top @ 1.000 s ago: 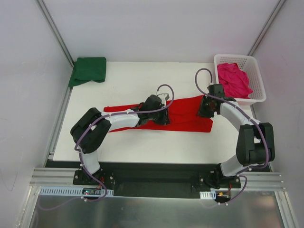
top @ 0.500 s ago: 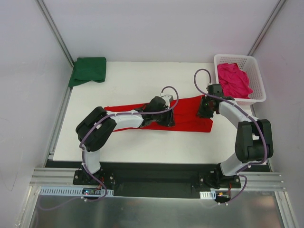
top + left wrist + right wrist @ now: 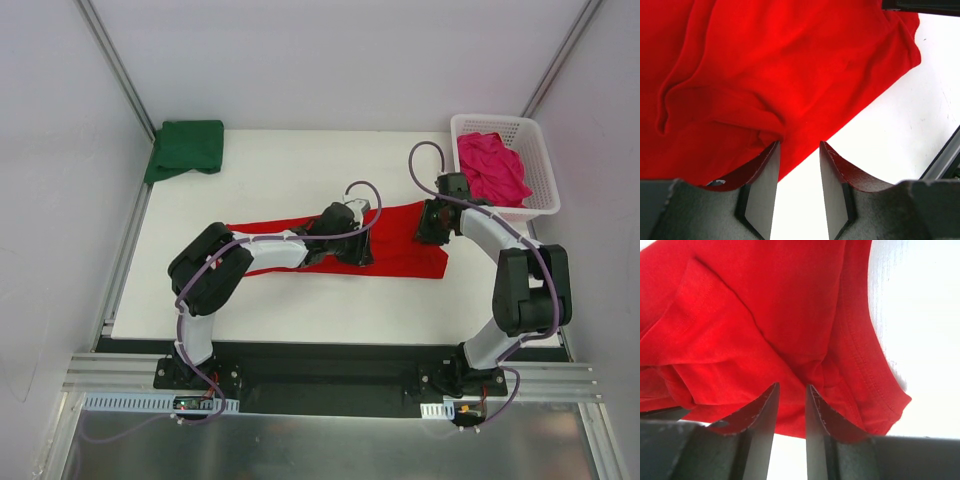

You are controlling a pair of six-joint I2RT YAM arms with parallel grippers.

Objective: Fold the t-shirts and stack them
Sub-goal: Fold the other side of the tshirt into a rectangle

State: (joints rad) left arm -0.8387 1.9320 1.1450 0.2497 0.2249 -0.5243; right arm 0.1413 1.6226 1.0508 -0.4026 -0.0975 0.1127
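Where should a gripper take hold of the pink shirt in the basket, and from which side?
Pinch the highest bunched fold of the pink shirt, coming straight down from above: it lies crumpled inside the white basket, whose walls would likely block a sideways approach.

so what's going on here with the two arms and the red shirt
Both arms are working on the red t-shirt, spread across the middle of the table. The left fingers stand open over its near edge; the right fingers sit at its right end, grip unclear. The green t-shirt lies folded at the far left corner, the pink t-shirt in the basket.
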